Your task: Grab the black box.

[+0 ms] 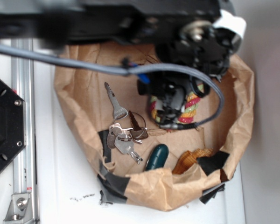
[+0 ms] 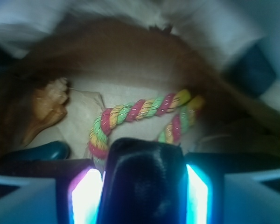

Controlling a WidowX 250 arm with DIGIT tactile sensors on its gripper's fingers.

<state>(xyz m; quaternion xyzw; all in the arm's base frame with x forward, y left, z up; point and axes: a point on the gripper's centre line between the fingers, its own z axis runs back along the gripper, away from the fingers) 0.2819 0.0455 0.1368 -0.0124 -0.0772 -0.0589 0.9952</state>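
Note:
In the wrist view the black box [image 2: 147, 182], glossy with rounded corners, fills the gap between my two lit fingers. My gripper [image 2: 145, 162] is shut on it, a pad pressed to each side. In the exterior view the gripper [image 1: 170, 103] hangs inside the brown paper tray, over the rope toy. There the box is lost among the dark gripper parts.
A coloured rope toy [image 2: 140, 109] lies just past the fingertips. A dark green capsule [image 1: 157, 156], a bunch of keys [image 1: 123, 133] and a tan shell [image 1: 191, 161] lie in the crumpled paper tray [image 1: 74, 93]. A grey cable [image 1: 84, 63] crosses above, and a black mount [image 1: 2, 126] stands at the left.

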